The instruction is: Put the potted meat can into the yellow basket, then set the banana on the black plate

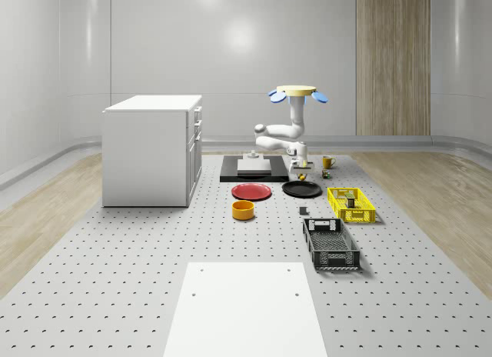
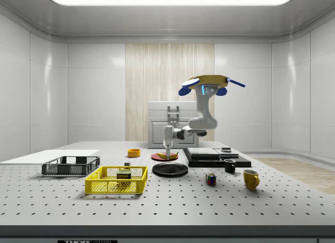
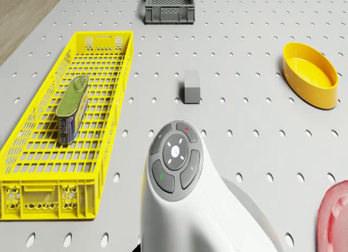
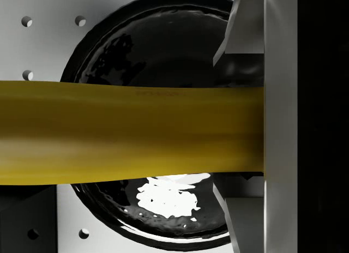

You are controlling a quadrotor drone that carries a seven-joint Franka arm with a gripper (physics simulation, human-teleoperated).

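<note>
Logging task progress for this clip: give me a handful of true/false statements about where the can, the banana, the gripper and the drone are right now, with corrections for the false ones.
1. The potted meat can lies inside the yellow basket. True.
2. The banana already rests on the red plate. False: it is held in the gripper, with the black plate directly beneath it in the wrist view.
3. The drone hovers in the air above the table. True.
4. The gripper is open and carries nothing. False: its fingers are shut on the banana.
5. The dark grey crate holds the potted meat can. False: the can is in the yellow basket.
</note>
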